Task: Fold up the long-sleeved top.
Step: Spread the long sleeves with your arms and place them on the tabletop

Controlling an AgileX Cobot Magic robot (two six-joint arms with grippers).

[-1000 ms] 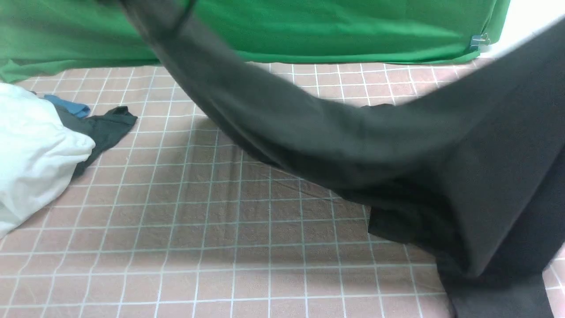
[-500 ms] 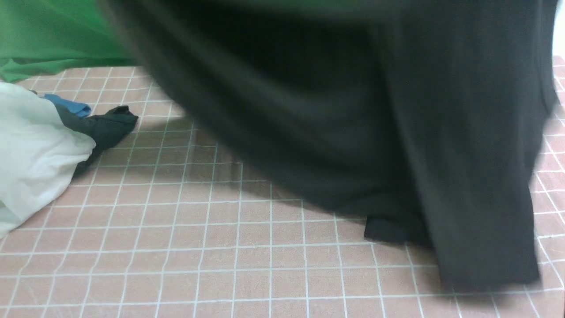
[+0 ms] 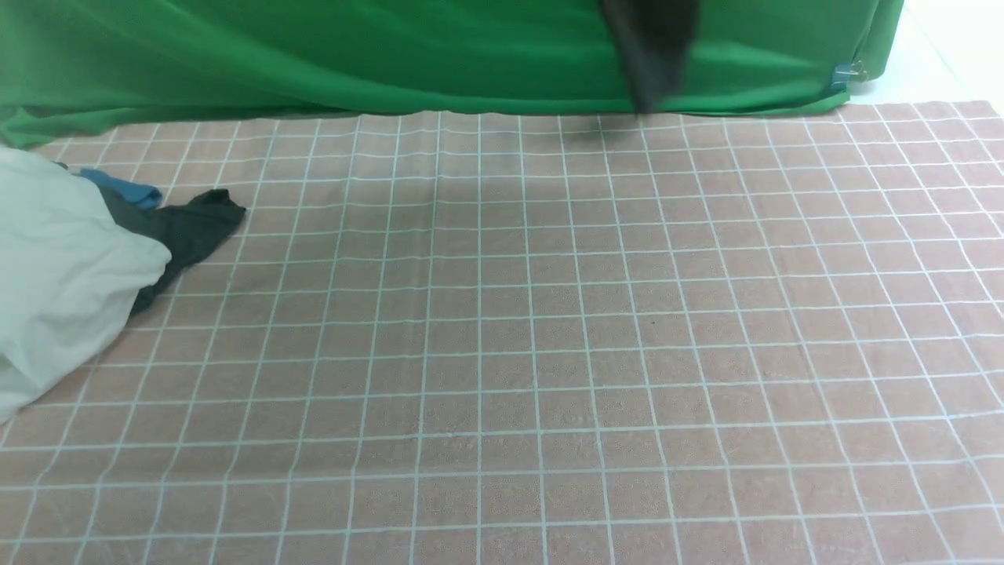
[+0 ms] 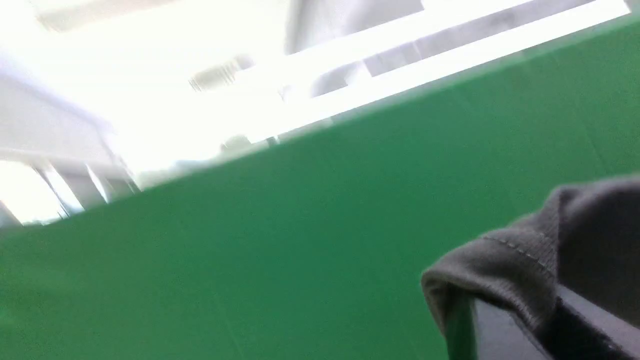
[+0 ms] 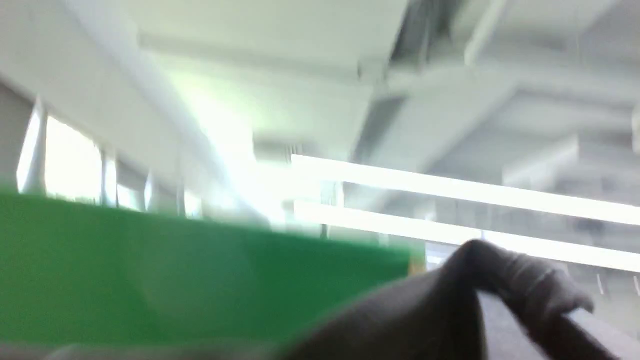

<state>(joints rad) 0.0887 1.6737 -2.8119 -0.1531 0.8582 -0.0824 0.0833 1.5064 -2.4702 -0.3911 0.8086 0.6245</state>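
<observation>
Holding top [image 3: 651, 47] aloft, pinched tight in left gripper [image 4: 550, 325] and right gripper [image 5: 555, 320]. Dangling at 1 o'clock above table [image 3: 502, 353]. Not yet spread flat; all folds left to do.

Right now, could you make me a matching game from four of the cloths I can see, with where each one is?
Things:
1. long-sleeved top
2. white cloth bundle
3. green cloth
4. blue piece

Places:
A. stretched across the back, beyond the far edge of the checked table
B. heaped at the table's left edge
C. up in the air, with only a dark tip dangling at the top of the front view
D. poking out at the bundle's far side, next to a dark scrap

Pairs: 1-C, 2-B, 3-A, 4-D
</observation>
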